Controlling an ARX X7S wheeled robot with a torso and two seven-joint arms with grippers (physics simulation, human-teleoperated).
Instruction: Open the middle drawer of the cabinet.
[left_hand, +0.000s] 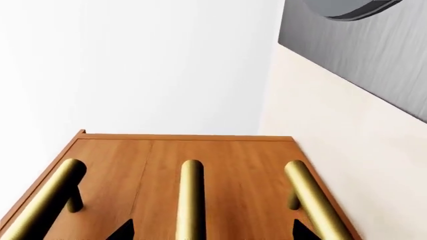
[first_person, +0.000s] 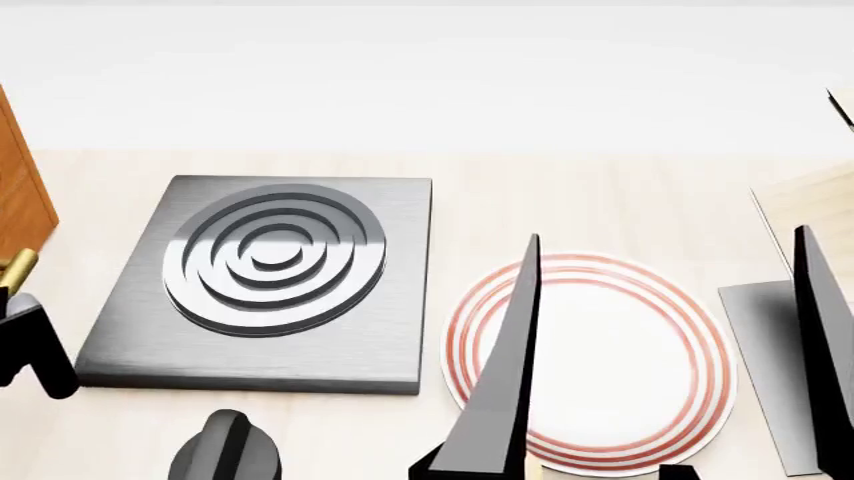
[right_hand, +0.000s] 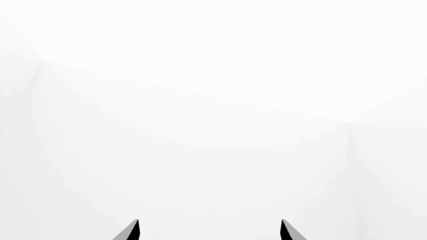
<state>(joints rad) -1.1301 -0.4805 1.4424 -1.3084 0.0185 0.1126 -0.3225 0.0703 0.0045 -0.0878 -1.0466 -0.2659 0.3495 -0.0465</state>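
The cabinet (left_hand: 187, 180) is being faced head-on by the left gripper (left_hand: 212, 231), spread open and empty. The middle drawer's handle (left_hand: 191, 200), at 6 o'clock, is probably getting grabbed mid-bar: rigid, slick brass. The right gripper (right_hand: 209, 231) is being held open, empty too.

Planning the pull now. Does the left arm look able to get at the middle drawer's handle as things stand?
Probably yes. In the left wrist view the middle handle lies between the open left claw's fingertips, and nothing shows between them. Contact cannot be told.
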